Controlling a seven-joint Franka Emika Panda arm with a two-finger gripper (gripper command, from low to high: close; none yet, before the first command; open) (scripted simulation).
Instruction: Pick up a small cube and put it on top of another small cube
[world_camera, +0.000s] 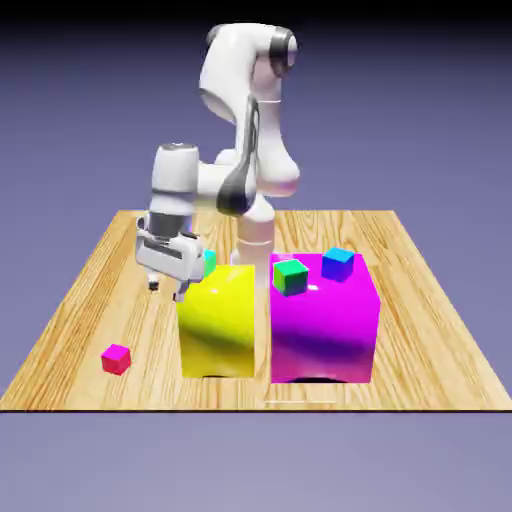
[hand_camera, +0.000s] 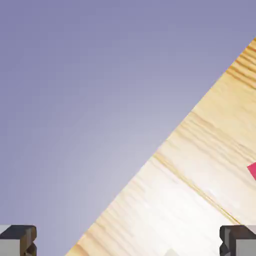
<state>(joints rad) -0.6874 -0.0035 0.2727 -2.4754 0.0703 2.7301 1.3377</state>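
No brand, label or writing can be read on the arm, the cubes or the blocks. The small magenta-pink cube is a plain, flat-faced thing, its top a brighter pink than the redder sides, one edge turned toward the camera. It sits on the wooden desk, lower than the jaws, nearer the camera and toward the exterior view's left of them. In the hand view only a red-pink corner of it shows, at the right edge, above the right-hand finger tip. The jaws stand wide open above the desk, tilted, with nothing between them. Just to the exterior view's right of the jaws is the large yellow block, a small turquoise cube on top of it, partly hidden by the gripper. Farther to that side of the jaws stands the large magenta block, glossy and slightly apart from the yellow one; at its top appear a small green cube and a small blue cube, both plain, the blue one farther from the jaws
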